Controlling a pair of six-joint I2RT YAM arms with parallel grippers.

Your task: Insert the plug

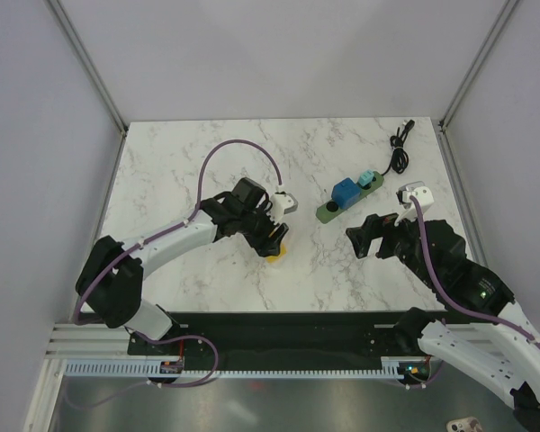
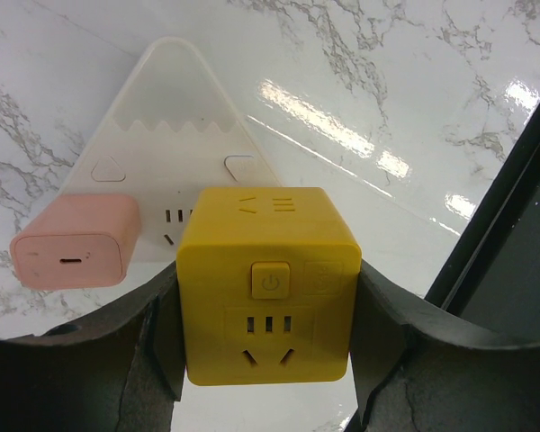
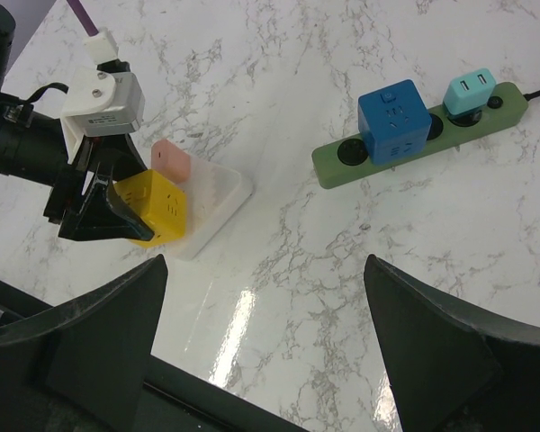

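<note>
My left gripper (image 2: 265,340) is shut on a yellow cube plug (image 2: 268,288), one black finger pressed on each side. The cube's face shows a power button and socket holes. It sits over the near corner of a white triangular socket base (image 2: 175,144); whether its prongs are seated is hidden. A pink plug (image 2: 72,252) stands on the base beside it. From above, the left gripper (image 1: 272,236) and cube (image 1: 277,245) are at table centre-left. My right gripper (image 1: 364,236) hangs open and empty over bare marble, right of the cube (image 3: 157,209).
A green power strip (image 1: 327,214) lies diagonally at the right middle, carrying a blue cube (image 1: 346,193) and a teal adapter (image 1: 367,178). Its coiled black cable (image 1: 399,148) trails to the back right corner. Grey walls enclose the table.
</note>
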